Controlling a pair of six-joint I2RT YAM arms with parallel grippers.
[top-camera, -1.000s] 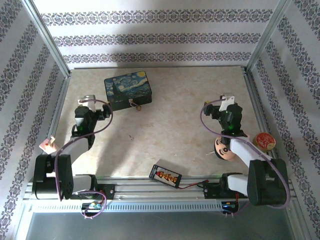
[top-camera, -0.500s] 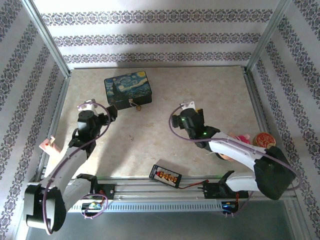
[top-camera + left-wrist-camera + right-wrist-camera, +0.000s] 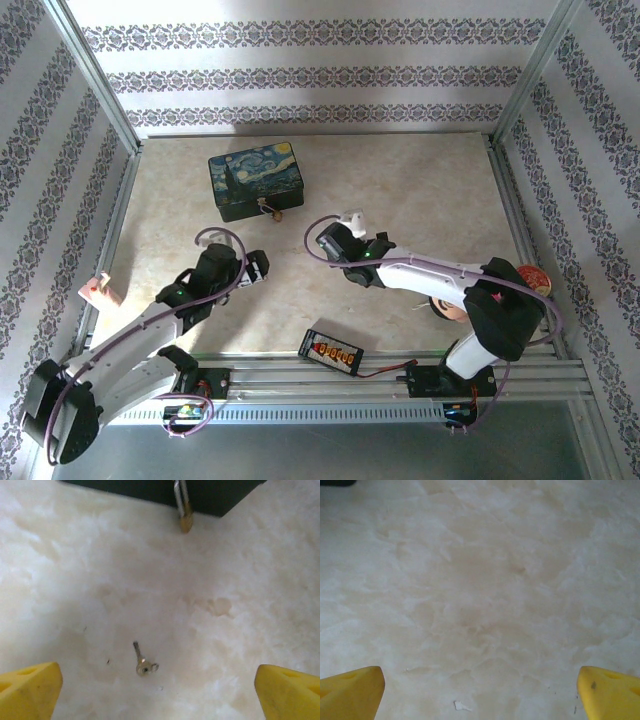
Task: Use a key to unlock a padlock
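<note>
1. We see a dark blue rectangular box painted with a swirling night sky standing at the far left of the pale marbled table.
2. The tiny brass-yellow padlock with a thin metal shackle hangs at the box's near face. In the left wrist view the padlock drops from the box's dark edge, its brass body lowest.
3. The very small, thin, pale metal key lies flat on the table on the near side of the padlock, well apart from it. Its round bow is nearest the camera and its blade points away and slightly left.
4. The left gripper reaches over the table on the near side of the box. In its own view both yellow fingertips stand wide apart, one at each lower corner. The key lies just ahead of the gap between them and touches neither.
5. The right gripper hangs over the middle of the table, to the right of the left gripper. Its yellow fingertips are also spread wide and hold nothing. Bare table lies below them, with a small white fleck.
6. A black strip with orange plugs lies at the near edge between the arm bases, and a round gold-red tin sits at the right edge.
</note>
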